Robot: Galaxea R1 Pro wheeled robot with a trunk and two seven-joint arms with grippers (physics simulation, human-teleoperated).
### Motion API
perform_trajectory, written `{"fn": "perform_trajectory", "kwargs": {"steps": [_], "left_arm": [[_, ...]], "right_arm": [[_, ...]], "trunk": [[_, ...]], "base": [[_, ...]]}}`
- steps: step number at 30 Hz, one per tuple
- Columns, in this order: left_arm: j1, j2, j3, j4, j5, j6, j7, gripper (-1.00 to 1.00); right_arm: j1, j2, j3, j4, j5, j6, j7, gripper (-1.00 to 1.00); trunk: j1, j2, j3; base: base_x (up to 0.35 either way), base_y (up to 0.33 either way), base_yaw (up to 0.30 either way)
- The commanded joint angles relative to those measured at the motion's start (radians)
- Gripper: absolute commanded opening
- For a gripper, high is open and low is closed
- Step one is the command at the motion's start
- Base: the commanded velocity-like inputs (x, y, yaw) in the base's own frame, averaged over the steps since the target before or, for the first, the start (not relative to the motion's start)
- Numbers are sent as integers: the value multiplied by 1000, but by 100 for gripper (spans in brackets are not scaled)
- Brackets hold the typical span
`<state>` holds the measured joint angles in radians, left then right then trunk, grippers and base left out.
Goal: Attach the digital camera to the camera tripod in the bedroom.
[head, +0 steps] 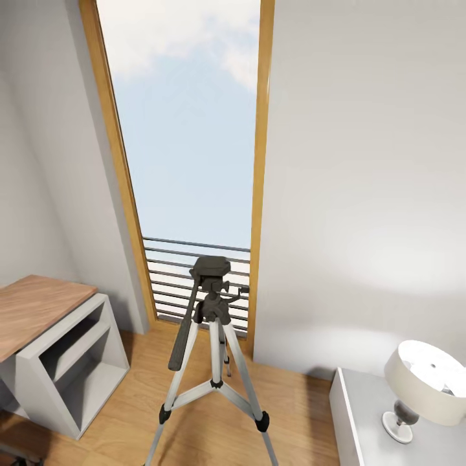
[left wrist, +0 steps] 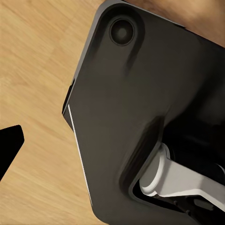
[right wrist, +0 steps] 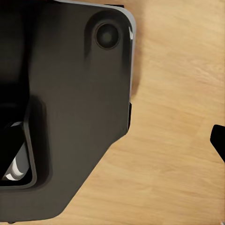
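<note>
The camera tripod (head: 215, 336) stands on the wood floor in the middle of the head view, in front of a tall window. Its black pan head (head: 210, 266) is bare on top, and its long handle (head: 184, 336) slopes down to the left. Silver legs spread toward the bottom edge. The digital camera is out of view. In the left wrist view one black fingertip (left wrist: 9, 145) pokes in at the picture's edge over the floor. The right wrist view shows one fingertip (right wrist: 218, 140) the same way. Nothing is held between the fingers of either.
A wood-topped desk (head: 32, 307) with a white shelf unit (head: 71, 369) stands at the left. A white cabinet (head: 369, 421) carrying a lamp (head: 424, 382) stands at the lower right. Window railing (head: 168, 272) lies behind the tripod. The robot's dark base (left wrist: 140, 117) (right wrist: 65, 108) looms over the floor.
</note>
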<state>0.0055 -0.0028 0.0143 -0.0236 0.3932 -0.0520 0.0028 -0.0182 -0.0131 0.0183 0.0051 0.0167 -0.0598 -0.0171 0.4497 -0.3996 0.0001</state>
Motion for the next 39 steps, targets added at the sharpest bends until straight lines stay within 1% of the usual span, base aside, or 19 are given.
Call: {"fn": "perform_trajectory", "kwargs": {"steps": [1, 39], "left_arm": [[1, 0, 1, -1, 4, -2, 0, 100], [1, 0, -2, -3, 4, -2, 0, 100]], "right_arm": [[0, 0, 2, 1, 2, -3, -2, 100], [0, 2, 1, 1, 4, -1, -1, 100]], "trunk": [[0, 0, 0], [0, 0, 0]], "base": [[0, 0, 0], [0, 0, 0]]}}
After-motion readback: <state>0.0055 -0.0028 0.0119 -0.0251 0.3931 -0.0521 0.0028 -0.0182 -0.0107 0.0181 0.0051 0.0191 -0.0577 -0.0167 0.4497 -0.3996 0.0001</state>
